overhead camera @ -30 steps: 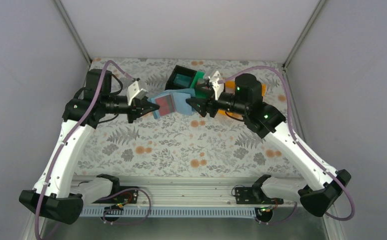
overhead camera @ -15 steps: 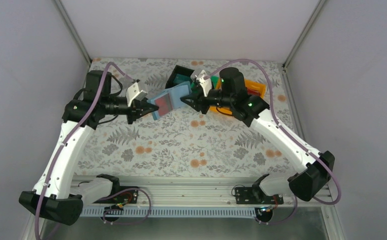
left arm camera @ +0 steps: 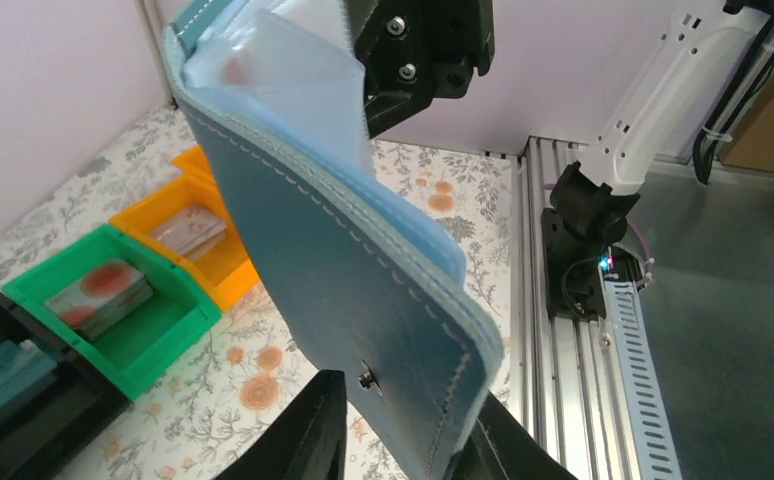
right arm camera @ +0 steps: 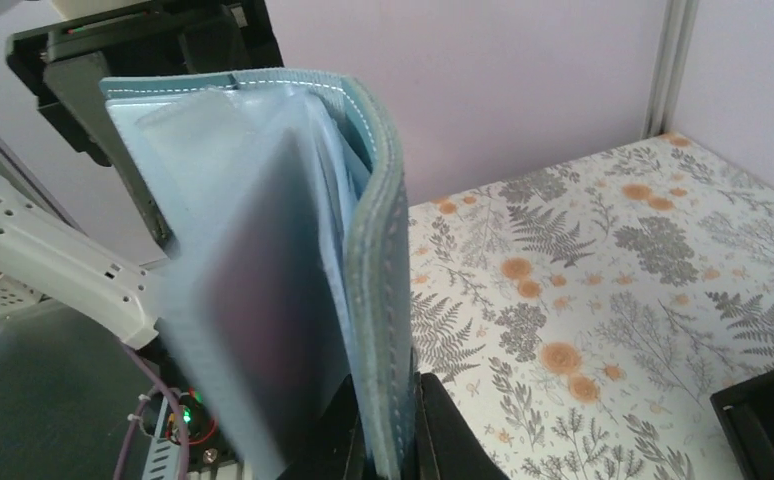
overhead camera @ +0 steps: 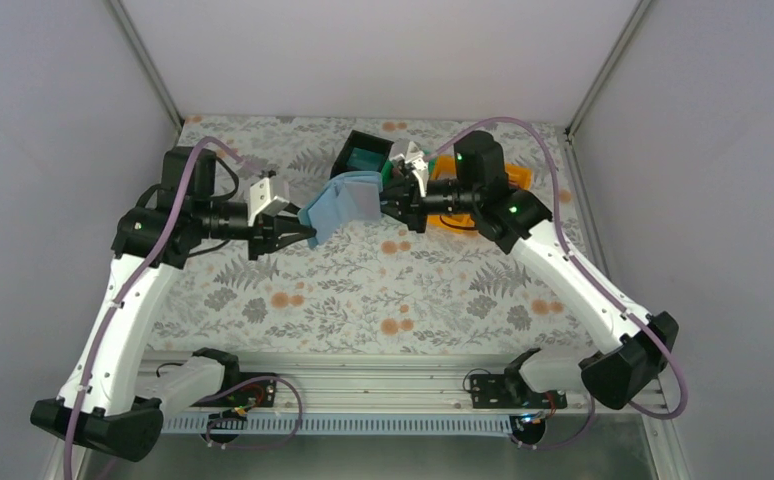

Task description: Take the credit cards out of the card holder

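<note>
The blue-teal card holder (overhead camera: 343, 203) hangs in the air between my two arms, above the floral table. My right gripper (overhead camera: 388, 203) is shut on one cover edge of the card holder (right arm camera: 378, 230), fingers (right arm camera: 433, 420) pinched tight. Clear sleeves fan out from it, and a dark reddish credit card (right arm camera: 263, 290) shows blurred inside one. My left gripper (overhead camera: 298, 232) stands open around the opposite corner of the card holder (left arm camera: 343, 270), with a gap at its left finger (left arm camera: 313, 430). Other credit cards lie in the bins.
Three bins stand at the back of the table: a black bin (overhead camera: 360, 152) with a teal card (left arm camera: 3, 370), a green bin (left arm camera: 153, 335) with a pale red-marked card (left arm camera: 98, 290), and an orange bin (left arm camera: 225, 265) with a card (left arm camera: 188, 230). Metal rail (overhead camera: 363, 385) runs along the near edge.
My right gripper has moved in and shut on the card holder's edge. My left gripper has opened. The holder folded over, hiding its red card from above.
</note>
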`<action>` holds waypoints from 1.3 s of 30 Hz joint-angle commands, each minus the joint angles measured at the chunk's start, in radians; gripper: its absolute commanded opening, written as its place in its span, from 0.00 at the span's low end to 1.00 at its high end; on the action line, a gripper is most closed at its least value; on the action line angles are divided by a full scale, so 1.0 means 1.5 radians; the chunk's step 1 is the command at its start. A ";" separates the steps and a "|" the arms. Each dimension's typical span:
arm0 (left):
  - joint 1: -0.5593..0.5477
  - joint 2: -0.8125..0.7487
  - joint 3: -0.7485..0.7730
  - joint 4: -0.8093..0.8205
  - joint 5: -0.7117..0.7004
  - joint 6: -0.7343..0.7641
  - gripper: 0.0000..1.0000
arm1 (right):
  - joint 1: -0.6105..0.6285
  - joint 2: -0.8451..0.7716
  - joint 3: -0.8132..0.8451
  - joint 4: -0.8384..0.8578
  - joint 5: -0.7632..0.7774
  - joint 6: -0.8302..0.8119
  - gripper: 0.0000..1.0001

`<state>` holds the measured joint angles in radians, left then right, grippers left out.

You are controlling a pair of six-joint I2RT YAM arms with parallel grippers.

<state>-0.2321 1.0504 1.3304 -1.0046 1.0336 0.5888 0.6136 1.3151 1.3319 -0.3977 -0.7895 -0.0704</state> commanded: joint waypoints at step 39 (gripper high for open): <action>-0.018 0.098 0.024 0.206 -0.158 -0.196 0.60 | 0.158 0.081 0.066 0.116 0.171 0.239 0.04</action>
<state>-0.2604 1.1999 1.3602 -0.7227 0.8043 0.2787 0.8276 1.4631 1.3842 -0.2592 -0.4484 0.3260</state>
